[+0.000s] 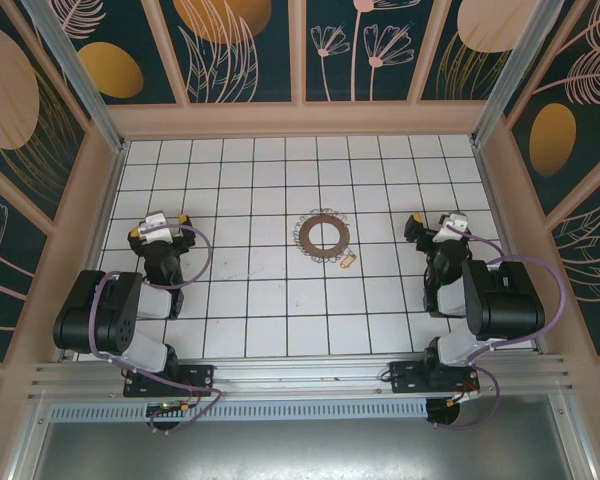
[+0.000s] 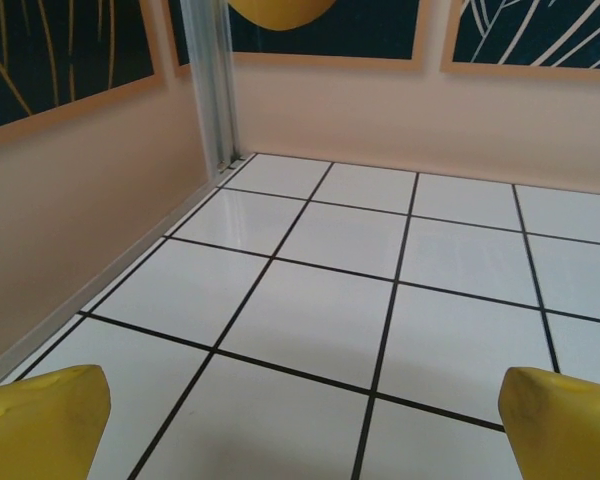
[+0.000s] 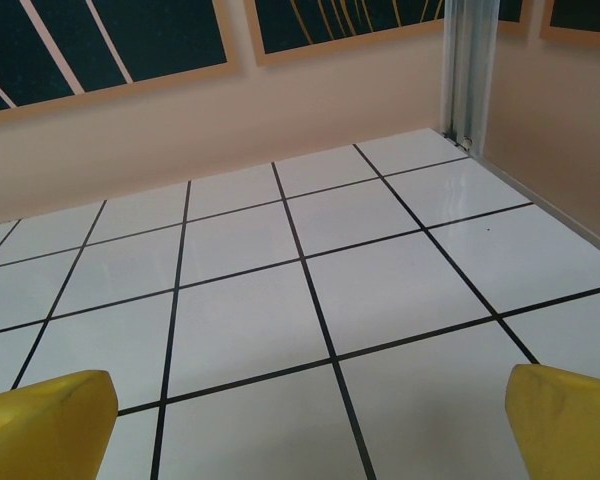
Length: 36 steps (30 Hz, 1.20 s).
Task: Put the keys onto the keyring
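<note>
Yellow fingertips stick up at the two bottom corners of the left wrist view. They are far apart, so the left jaws are wide open, and bare white tile lies between them. The right wrist view is much the same: its yellow fingertips are spread wide, the right jaws are open, and they hold no thing.

From above, the left arm sits at the near left of the counter and the right arm sits at the near right. Both arms point toward the far wall. The counter is white with thin black lines that make squares.

The keyring is a dark brown flat ring. It lies flat in the middle of the counter, between the two arms and well apart from both. The keys are one tiny yellow bit. They lie just beside the keyring, on its near right side. Whether they touch it is too small to tell.
</note>
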Each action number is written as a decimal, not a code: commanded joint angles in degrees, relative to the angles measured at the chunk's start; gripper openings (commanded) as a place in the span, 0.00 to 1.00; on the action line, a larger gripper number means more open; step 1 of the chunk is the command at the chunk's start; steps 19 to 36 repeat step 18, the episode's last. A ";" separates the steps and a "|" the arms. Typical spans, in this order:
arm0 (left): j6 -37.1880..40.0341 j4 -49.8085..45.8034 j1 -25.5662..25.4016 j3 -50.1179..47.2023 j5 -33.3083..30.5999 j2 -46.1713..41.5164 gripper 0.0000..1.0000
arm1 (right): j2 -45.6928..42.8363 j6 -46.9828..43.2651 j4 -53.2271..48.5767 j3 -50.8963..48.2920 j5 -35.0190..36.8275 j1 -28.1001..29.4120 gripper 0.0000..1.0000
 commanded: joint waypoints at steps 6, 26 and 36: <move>-1.22 3.10 0.30 0.23 1.32 -0.01 0.99 | 0.29 -4.61 2.00 0.45 -7.14 1.17 0.99; -1.11 3.14 0.31 0.23 1.30 -0.01 0.99 | 0.29 -3.41 -0.18 1.57 -8.57 -0.20 0.99; -1.11 3.14 0.31 0.23 1.30 -0.01 0.99 | 0.29 -3.41 -0.18 1.57 -8.57 -0.20 0.99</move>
